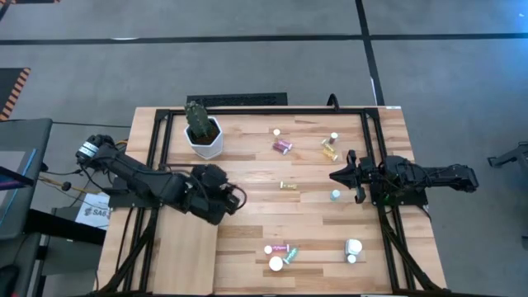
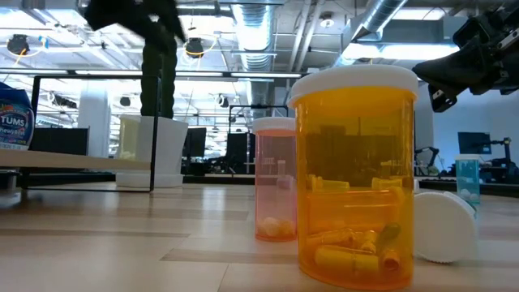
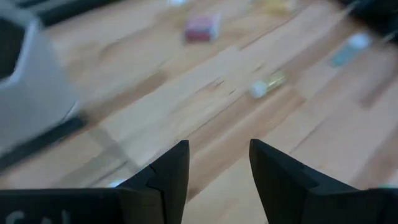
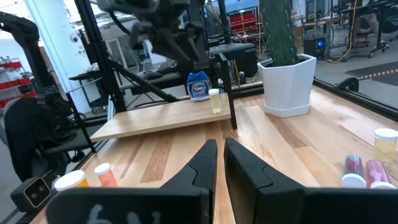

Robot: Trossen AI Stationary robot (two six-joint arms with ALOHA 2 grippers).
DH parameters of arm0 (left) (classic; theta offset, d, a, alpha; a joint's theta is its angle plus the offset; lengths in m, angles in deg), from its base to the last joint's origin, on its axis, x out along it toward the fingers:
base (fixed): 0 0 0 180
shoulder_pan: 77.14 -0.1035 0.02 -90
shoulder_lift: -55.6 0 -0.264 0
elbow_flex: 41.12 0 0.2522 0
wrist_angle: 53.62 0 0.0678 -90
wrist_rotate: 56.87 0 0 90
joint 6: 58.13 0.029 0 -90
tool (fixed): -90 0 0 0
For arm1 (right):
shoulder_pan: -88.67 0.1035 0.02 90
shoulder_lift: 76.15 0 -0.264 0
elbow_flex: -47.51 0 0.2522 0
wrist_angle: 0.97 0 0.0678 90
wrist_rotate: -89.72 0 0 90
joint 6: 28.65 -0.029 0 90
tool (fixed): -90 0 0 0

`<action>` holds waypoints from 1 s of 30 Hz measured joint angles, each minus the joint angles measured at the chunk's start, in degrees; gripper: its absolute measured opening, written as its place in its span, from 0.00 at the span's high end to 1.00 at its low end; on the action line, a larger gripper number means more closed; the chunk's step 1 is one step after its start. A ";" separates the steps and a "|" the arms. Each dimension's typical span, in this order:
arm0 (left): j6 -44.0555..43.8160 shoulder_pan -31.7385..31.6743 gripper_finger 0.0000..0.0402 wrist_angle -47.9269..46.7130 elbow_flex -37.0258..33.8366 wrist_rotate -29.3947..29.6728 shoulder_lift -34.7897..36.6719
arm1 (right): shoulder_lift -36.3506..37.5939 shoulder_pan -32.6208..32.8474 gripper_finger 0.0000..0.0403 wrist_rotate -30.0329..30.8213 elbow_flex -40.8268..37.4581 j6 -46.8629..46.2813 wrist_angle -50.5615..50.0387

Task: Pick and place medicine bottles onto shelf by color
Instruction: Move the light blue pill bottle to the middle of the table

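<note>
Your left hand (image 1: 221,198) hovers spread and empty, and the small amber bottle (image 1: 288,186) lies on its side on the worktop (image 1: 247,140) just ahead of its fingers. It looks light, rigid and slick, likely to roll, so pinch across the body. Your right hand (image 1: 337,176) waits, pressed together.

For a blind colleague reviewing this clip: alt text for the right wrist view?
The right gripper, shut and empty, points across the table at a white pot holding a cactus. A pale shelf carries a small yellow bottle.
</note>
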 joint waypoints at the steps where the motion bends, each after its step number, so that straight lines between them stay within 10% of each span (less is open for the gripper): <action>1: 3.04 -0.59 0.62 2.33 0.59 0.20 0.00 | 0.00 0.00 0.86 0.00 0.00 -0.01 -0.01; 17: 36.11 -14.58 0.62 44.29 2.50 -23.51 -3.01 | 0.00 0.00 0.86 0.00 0.00 -0.02 0.02; 30: 37.11 -15.50 0.62 44.10 7.48 -25.36 -8.85 | -0.84 -0.01 0.86 -0.02 -0.02 -0.01 0.90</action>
